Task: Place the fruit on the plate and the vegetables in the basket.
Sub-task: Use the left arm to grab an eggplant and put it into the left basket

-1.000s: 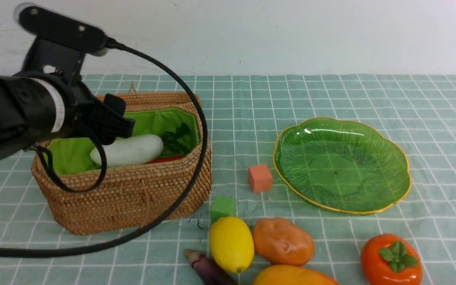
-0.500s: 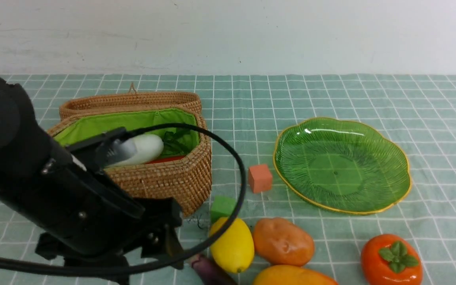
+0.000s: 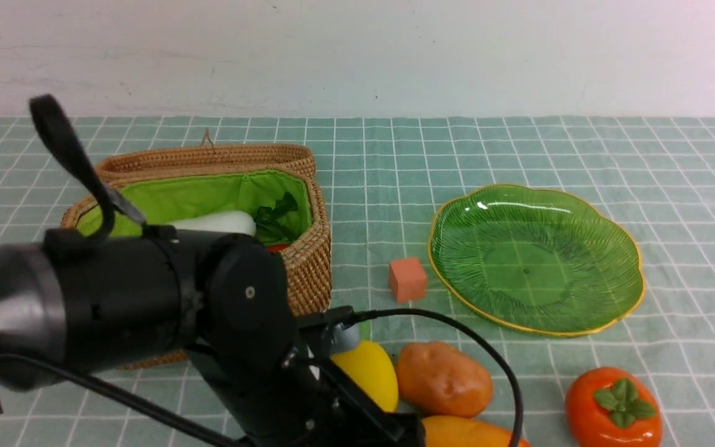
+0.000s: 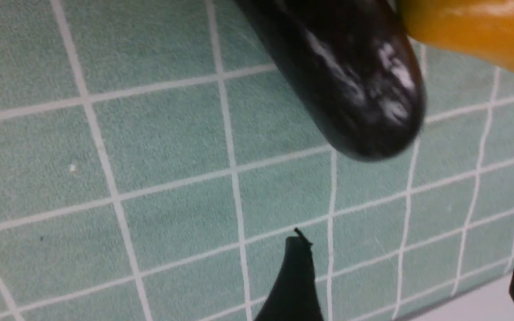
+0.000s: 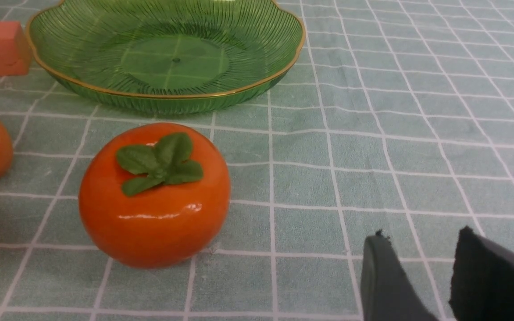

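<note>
Purple vegetable: slim, dark and glossy (image 4: 350, 76), lying flat on the checked tablecloth (image 4: 150, 200). By my reading it is your target. Its rounded end faces the left gripper (image 4: 413, 243) but is not yet between the jaws.
Left gripper: jaws spread wide with nothing in them, low over the cloth and just short of the piece.
Nearest neighbour: the mango (image 4: 471, 31) lies hard against the piece's far side. You cannot tell from the wrist view whether they touch.
Risk, slip: the skin is slick and the body rounded, so a pinch near the tip may squirt it out. Take it across the middle.
Risk, collision: jaws this wide may catch or shove the mango. The lemon (image 3: 367, 372) and potato (image 3: 443, 377) sit close by, so one nudge may roll the whole cluster.
Risk, blind spot: the left arm (image 3: 146, 304) hides the piece in your front view, leaving only the wrist view for alignment.
Basket: open (image 3: 308, 273), with the radish (image 3: 221, 220) already inside. Carry the piece above the wicker wall or it may snag there.
Right gripper: jaws a little apart and empty (image 5: 422, 236), near the persimmon (image 5: 154, 196) but clear of it.
Plate: nothing on it (image 5: 172, 103). No fruit is sorted yet.
</note>
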